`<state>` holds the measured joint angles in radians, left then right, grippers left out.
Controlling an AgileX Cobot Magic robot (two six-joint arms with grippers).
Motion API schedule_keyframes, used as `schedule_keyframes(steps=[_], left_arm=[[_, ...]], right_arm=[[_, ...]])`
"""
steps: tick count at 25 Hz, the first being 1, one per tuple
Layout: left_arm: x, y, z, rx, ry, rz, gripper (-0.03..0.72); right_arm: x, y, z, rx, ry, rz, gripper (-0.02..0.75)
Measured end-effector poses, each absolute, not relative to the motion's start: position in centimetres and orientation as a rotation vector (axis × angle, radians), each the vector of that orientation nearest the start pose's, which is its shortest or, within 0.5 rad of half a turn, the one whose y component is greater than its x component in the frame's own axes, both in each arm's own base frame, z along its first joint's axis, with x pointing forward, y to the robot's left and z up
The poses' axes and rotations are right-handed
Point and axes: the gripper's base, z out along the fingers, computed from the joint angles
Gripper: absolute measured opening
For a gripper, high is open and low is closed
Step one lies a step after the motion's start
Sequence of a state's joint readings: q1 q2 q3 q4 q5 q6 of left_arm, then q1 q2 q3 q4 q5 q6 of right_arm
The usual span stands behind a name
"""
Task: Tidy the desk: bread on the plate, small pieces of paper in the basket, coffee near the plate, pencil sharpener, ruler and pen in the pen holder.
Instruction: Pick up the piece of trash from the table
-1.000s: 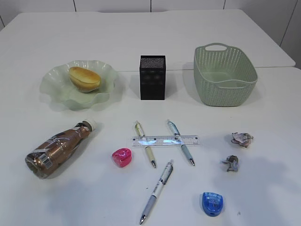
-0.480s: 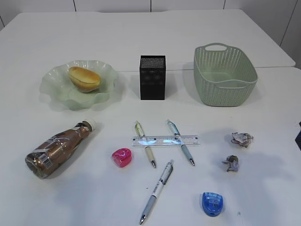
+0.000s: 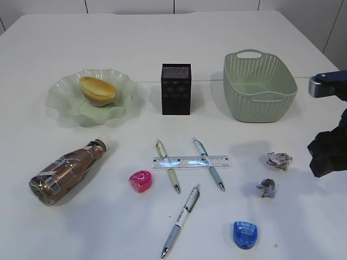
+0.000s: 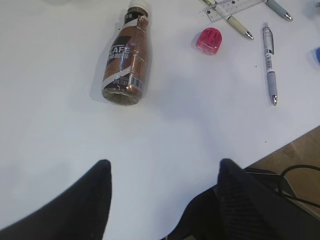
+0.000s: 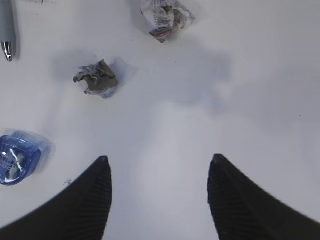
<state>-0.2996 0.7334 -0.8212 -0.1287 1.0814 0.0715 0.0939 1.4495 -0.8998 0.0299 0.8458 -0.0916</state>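
While the bread [image 3: 97,90] lies on the plate [image 3: 65,103], the basket [image 3: 259,86] holds nothing.

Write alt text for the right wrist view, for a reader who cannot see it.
The open right gripper hovers above a white desk, holding nothing. Ahead lie two crumpled paper scraps, with a blue pencil sharpener at the left edge and a pen tip at top left.

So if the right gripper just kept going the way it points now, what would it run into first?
Probably bare desk: the open right gripper has nothing directly ahead. The grey paper wad sits left of that line, the other wad farther on; depth is unclear.
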Motion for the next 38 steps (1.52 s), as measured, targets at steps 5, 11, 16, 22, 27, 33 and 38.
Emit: schedule_keyframes(steps=[5,11,16,22,27,33,38], left_arm=[[10.7,-4.4,33.5,0.432,2.447,-0.264,0.459],[10.6,-4.4,33.5,0.434,2.452,-0.263,0.457],[10.6,-4.4,33.5,0.434,2.454,-0.263,0.457],[10.6,-4.4,33.4,0.435,2.457,-0.263,0.456],[10.6,-4.4,33.4,0.433,2.458,-0.264,0.456],[10.6,-4.4,33.4,0.433,2.459,-0.264,0.456],[10.6,-4.4,33.4,0.433,2.459,-0.264,0.456]], right_arm=[[26.3,3.7,22.3,-0.308,2.864,0.053,0.479],[27.5,6.6,21.1,-0.454,2.875,0.072,0.48],[29.0,7.8,20.2,-0.48,2.891,0.078,0.479],[29.9,8.0,17.9,-0.481,2.957,0.06,0.48],[30.5,8.1,16.6,-0.491,2.964,0.044,0.479],[31.3,8.3,15.5,-0.492,2.976,0.042,0.438],[31.8,8.4,14.8,-0.492,2.98,0.041,0.435]])
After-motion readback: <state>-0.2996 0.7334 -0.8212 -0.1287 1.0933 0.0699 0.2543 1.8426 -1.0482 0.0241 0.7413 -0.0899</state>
